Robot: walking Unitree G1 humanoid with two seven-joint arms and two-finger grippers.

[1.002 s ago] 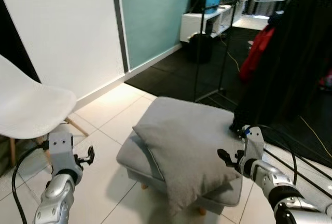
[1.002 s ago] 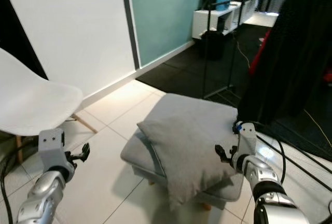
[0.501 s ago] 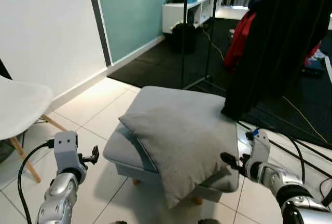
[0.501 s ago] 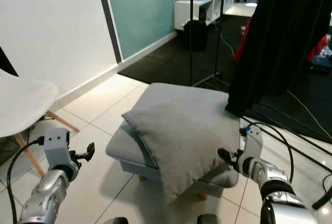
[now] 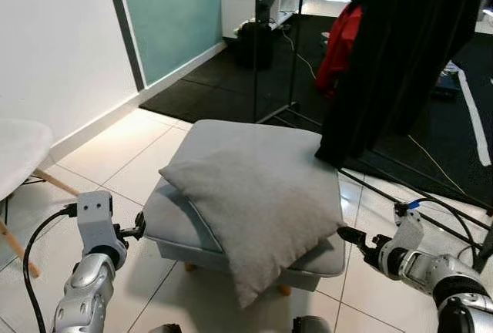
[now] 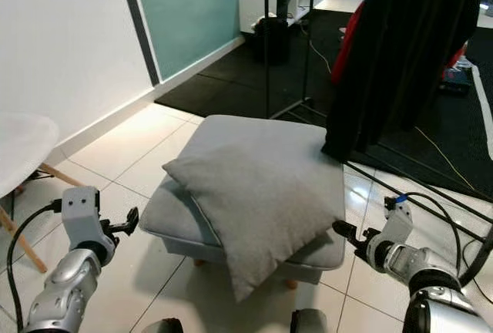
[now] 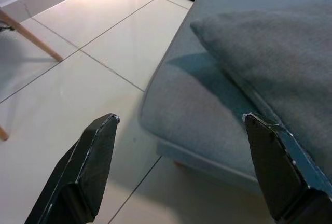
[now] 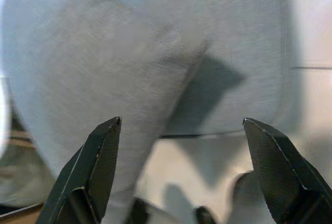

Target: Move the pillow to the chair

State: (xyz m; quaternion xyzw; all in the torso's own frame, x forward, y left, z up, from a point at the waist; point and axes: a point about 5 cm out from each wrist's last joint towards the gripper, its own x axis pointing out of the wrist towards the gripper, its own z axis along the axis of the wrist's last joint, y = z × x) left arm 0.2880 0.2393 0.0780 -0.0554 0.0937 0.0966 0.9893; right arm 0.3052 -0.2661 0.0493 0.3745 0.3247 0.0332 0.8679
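On a grey upholstered footstool (image 5: 192, 221), a grey fabric pillow (image 5: 250, 206) is flanked by the spread-fingered left gripper (image 5: 137, 230) at nine o'clock and the spread-fingered right gripper (image 5: 353, 237) at three.

- A grey footstool (image 5: 202, 229) on short wooden legs stood on the pale tiled floor (image 5: 131, 152).
- A grey pillow (image 5: 250, 206) lay directly on it, skewed, one corner hanging past the front edge.
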